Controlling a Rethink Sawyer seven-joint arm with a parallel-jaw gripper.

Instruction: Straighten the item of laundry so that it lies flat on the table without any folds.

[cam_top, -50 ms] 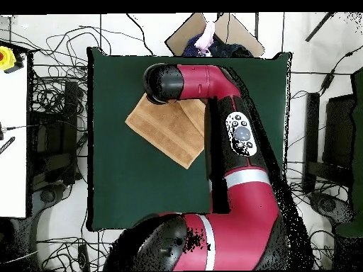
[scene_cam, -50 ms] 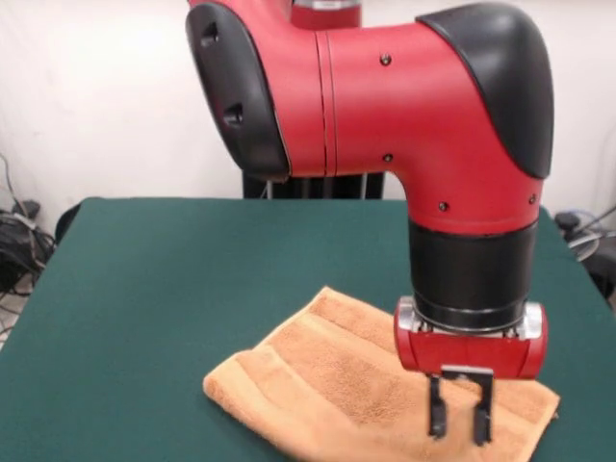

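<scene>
Towel (scene_cam, -50 ms: pixel 327 385) sits on the green table (scene_cam, -50 ms: pixel 173 289), near its front edge and a little right of centre in the front view, lying at an angle with a band stripe running along its left side. It looks folded over, a doubled edge showing at the left corner. Moving right, the red arm (scene_cam, -50 ms: pixel 404 106) drops down over the towel's right part. Gripper (scene_cam, -50 ms: pixel 460 419) hangs just above the cloth, its two black fingers (scene_cam, -50 ms: pixel 436 409) slightly apart, nothing held between them.
</scene>
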